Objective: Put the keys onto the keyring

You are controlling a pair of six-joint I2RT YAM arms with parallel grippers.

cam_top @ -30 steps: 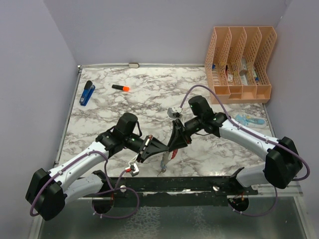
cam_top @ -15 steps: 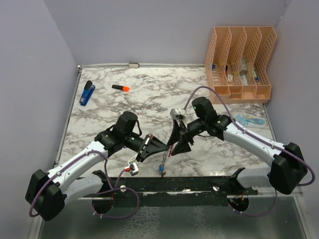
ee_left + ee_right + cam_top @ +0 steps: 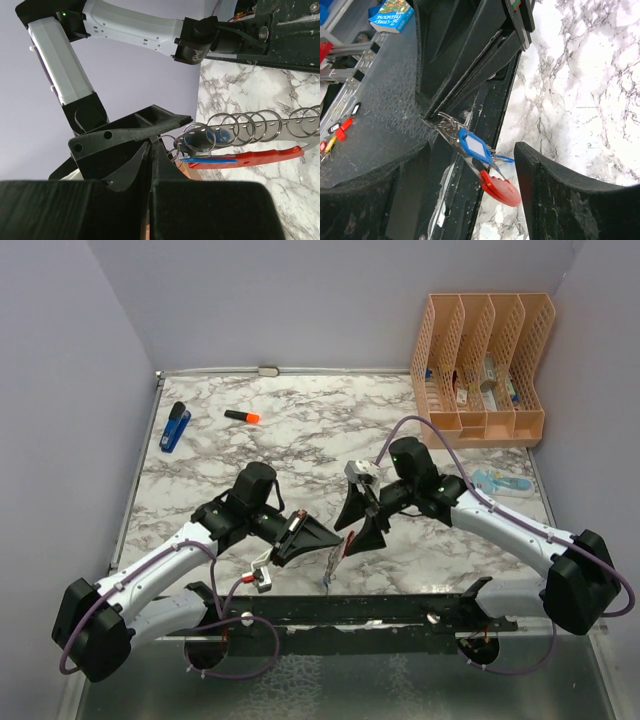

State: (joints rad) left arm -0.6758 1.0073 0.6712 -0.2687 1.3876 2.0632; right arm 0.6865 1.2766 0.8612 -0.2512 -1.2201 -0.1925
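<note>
My right pincer [image 3: 360, 524] has just sprung wide apart and eased back a little, so the keyring [image 3: 333, 562] now hangs from the left pincer [image 3: 334, 538] alone, which stays clamped together on its wire rings. I judge that a blue key [image 3: 472, 146] has been handed onto the ring. The keyring dangles just below the left tips, in front of my open right jaws and above the near edge of the worktop [image 3: 300, 430]. Both arms reach inward, bent and held well above the worktop, tips nearly facing.
</note>
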